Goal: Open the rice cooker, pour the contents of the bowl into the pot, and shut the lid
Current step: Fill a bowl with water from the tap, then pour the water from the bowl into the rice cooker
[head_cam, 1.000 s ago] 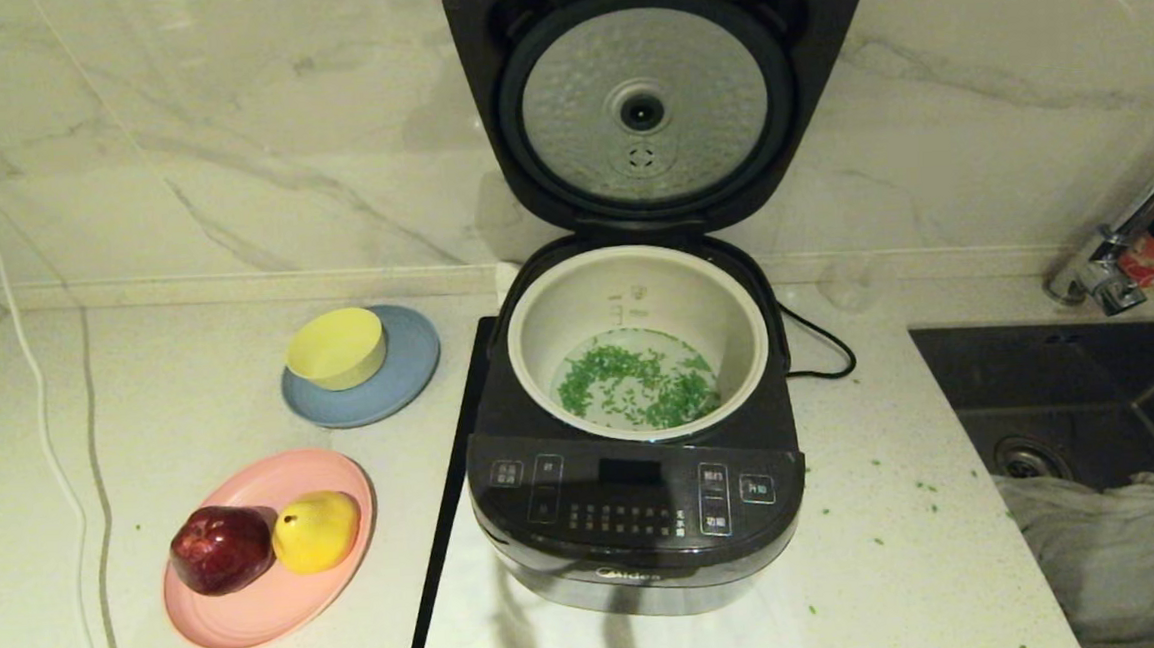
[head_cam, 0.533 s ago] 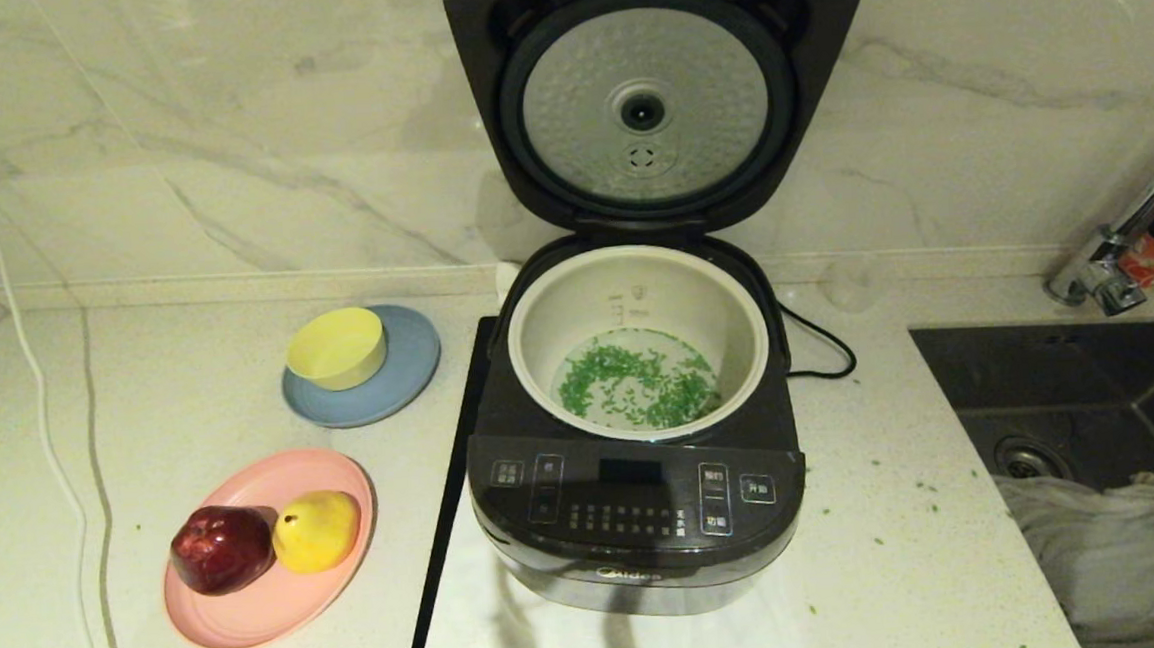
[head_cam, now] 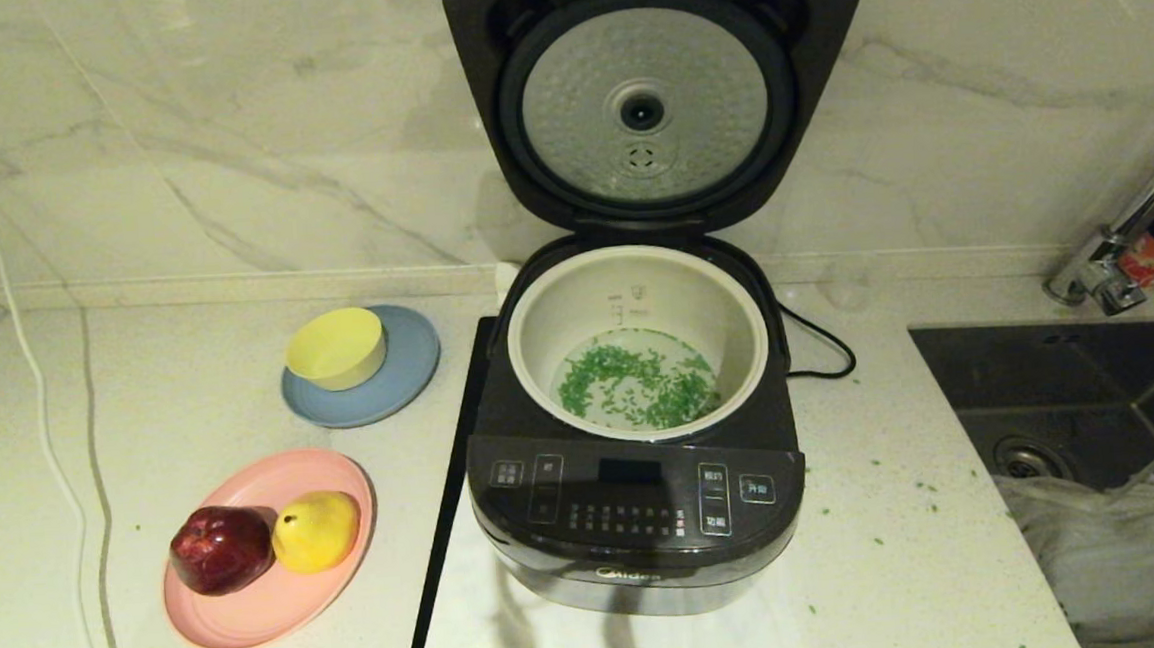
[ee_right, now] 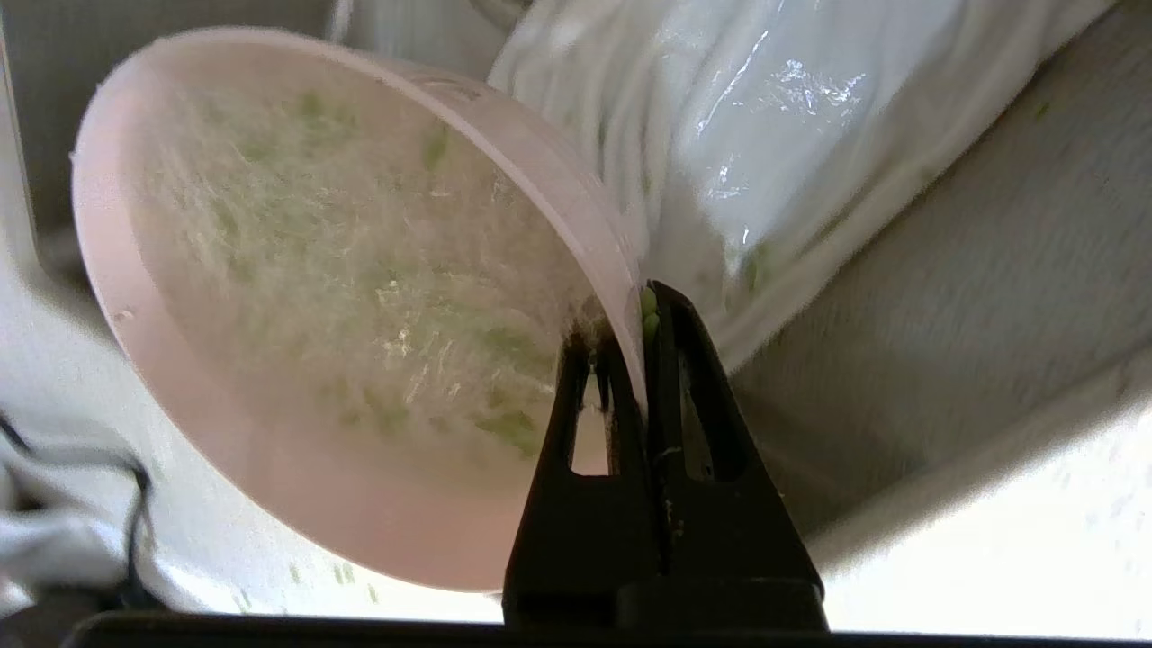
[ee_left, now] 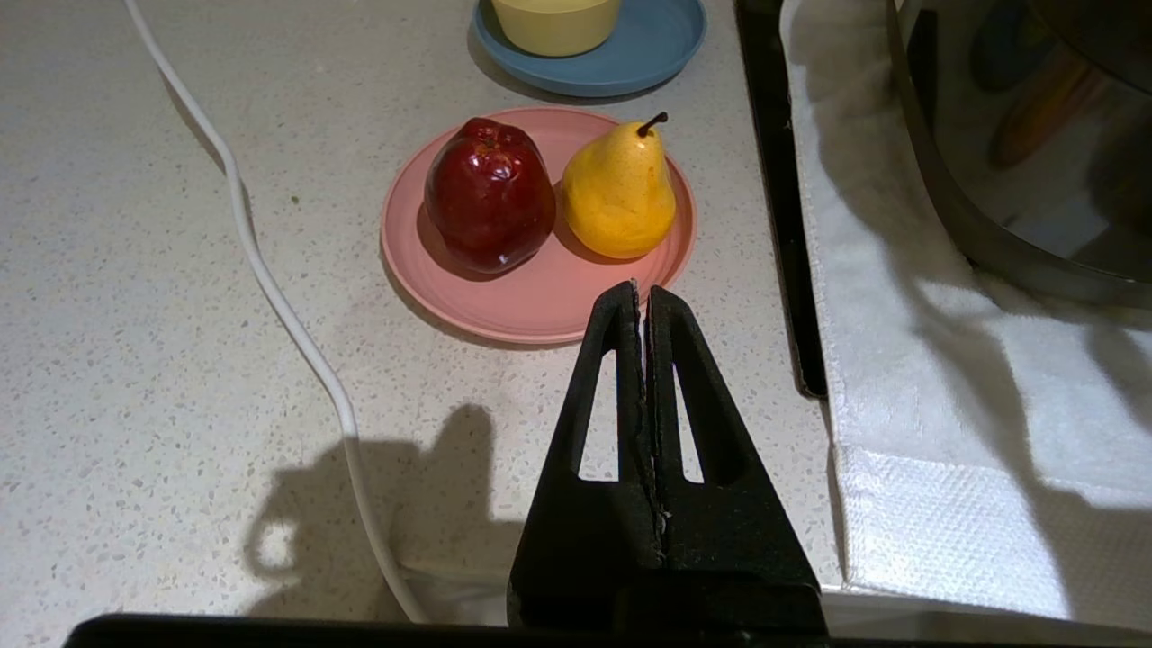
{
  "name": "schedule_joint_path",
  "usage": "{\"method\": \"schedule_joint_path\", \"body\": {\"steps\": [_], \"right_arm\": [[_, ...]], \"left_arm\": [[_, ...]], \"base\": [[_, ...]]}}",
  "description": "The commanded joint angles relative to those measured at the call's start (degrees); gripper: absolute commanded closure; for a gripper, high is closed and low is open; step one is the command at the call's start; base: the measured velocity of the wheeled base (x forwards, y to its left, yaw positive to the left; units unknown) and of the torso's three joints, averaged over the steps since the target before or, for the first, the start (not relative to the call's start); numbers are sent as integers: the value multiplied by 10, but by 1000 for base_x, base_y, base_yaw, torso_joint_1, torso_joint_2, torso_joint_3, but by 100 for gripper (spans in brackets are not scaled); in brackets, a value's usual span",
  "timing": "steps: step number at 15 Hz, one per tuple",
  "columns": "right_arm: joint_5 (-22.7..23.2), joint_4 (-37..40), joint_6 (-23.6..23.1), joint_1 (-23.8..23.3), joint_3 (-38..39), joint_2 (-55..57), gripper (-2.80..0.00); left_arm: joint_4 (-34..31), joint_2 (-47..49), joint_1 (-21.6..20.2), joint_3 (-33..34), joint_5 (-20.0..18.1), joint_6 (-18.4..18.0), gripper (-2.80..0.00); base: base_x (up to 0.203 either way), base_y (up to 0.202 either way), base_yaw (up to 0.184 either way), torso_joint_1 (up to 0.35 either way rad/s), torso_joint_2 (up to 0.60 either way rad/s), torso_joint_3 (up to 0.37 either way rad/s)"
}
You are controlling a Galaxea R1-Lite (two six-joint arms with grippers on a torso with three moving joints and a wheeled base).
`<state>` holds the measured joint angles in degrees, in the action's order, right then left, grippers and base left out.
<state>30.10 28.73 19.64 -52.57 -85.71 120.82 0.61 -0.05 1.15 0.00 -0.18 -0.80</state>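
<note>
Right gripper is pinched on the rim of the pink bowl, holding it tilted over the sink. Rice cooker sits with lid up, green contents in the pot. Left gripper hangs closed and empty near the fruit plate.

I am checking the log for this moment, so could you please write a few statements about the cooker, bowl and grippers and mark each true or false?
1. The lid of the rice cooker stands open. True.
2. The pot is empty. False: green contents lie in it.
3. The right gripper is clamped on the rim of the pink bowl. True.
4. The left gripper holds the pear. False: it is shut on nothing, and the pear sits on the pink plate.
</note>
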Motion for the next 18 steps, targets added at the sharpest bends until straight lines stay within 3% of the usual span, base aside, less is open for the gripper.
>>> {"method": "schedule_joint_path", "body": {"steps": [1,6,10,15,18], "right_arm": [[0,1,-13,16,50,-66,0],[-2,1,-20,75,132,-183,0],[-7,11,-16,152,172,-278,0],[-36,84,-6,275,157,-342,0],[-47,109,34,360,129,-351,0]], "left_arm": [[0,0,0,4,0,0,0],[0,0,0,4,0,0,0],[0,0,0,4,0,0,0],[0,0,0,4,0,0,0],[0,0,0,4,0,0,0]], "base": [[0,0,0,0,0,0],[0,0,0,0,0,0],[0,0,0,0,0,0],[0,0,0,0,0,0],[0,0,0,0,0,0]]}}
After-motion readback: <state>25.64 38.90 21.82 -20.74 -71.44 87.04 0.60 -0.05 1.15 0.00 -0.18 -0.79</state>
